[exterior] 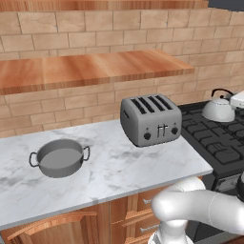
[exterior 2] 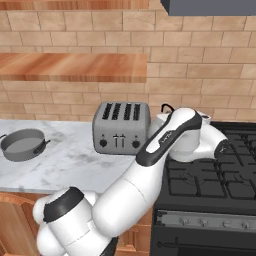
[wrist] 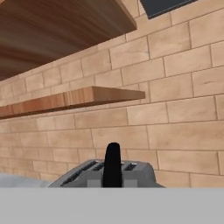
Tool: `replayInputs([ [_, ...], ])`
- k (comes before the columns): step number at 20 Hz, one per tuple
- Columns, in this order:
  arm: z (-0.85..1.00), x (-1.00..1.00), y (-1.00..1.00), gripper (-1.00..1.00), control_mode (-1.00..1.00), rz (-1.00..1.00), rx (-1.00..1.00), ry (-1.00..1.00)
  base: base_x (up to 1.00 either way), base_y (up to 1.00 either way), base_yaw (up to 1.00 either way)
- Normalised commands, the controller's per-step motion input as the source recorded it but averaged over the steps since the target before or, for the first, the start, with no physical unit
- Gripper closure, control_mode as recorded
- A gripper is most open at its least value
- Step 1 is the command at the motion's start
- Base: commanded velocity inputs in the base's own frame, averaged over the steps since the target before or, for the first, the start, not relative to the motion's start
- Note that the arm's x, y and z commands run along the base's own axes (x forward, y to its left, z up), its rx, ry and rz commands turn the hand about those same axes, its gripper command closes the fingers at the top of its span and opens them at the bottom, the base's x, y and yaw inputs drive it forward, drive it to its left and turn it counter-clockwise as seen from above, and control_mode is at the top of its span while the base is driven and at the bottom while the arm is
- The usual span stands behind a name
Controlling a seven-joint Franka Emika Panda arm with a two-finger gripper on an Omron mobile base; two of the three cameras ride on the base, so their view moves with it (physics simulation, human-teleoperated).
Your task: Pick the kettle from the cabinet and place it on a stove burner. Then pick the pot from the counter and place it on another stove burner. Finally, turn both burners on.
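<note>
The silver-grey kettle point(exterior: 217, 109) stands on the back-left stove burner point(exterior: 196, 114), its black arched handle up. My gripper point(exterior: 231, 97) comes in from the right at handle height and is shut on the kettle's handle. That handle shows as a black upright strip point(wrist: 113, 164) in the hand view. In the right base view my arm hides the kettle except for a bit of the handle point(exterior 2: 165, 106). The dull-grey pot point(exterior: 59, 157) sits on the white marble counter point(exterior: 124, 167), far left of the gripper. The wooden cabinet shelf point(exterior: 90, 69) on the brick wall is bare.
A boxy grey four-slot toaster point(exterior: 150, 119) stands on the counter between the pot and the black cooktop point(exterior 2: 210, 175). The nearer burner grates point(exterior: 217, 143) are free. Control knobs point(exterior 2: 205, 221) line the stove front. A range hood point(exterior 2: 210, 7) hangs above.
</note>
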Motion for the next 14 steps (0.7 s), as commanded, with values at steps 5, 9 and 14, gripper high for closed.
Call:
replayInputs([
  [5,-0.16,0.23,-0.07,1.0,-1.0,0.0,0.0,-0.02,0.0,0.0,0.0],
  [9,-0.15,0.23,-0.08,1.0,-1.0,0.0,0.0,-0.01,0.0,0.0,0.0],
  [14,-0.13,0.25,-0.05,1.0,-1.0,0.0,0.0,-0.01,0.0,0.0,0.0],
])
